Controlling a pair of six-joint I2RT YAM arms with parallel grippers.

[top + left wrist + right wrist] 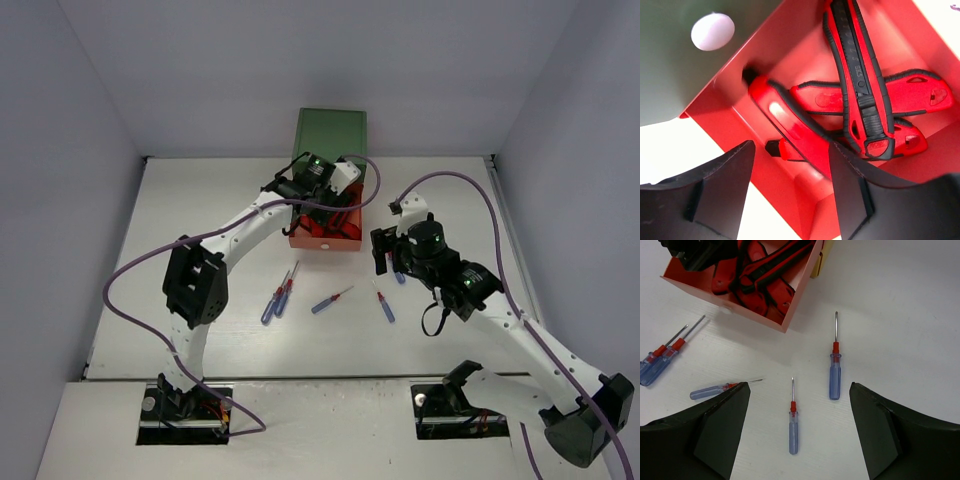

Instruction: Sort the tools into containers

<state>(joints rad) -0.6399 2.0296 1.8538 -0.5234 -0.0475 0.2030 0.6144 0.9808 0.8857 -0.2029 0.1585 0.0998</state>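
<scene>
Left end effector [791,146] released, fingers spread above red drawer [325,241]; red-handled tools [860,100] piled inside. Right end effector [799,386] released, over five blue-handled screwdrivers [834,375] lying on table [900,315].

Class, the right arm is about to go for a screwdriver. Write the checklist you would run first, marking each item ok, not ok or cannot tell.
1. Right gripper open: ok.
2. Screwdriver centred under it lies free on the table: ok.
3. Left gripper open, gripping nothing: ok.
4. Left gripper out of the right's way, over the orange-red drawer: ok.
5. Red-handled tools lie inside that drawer: ok.
6. Yellow drawer open for screwdrivers: cannot tell, only its corner shows.
</scene>
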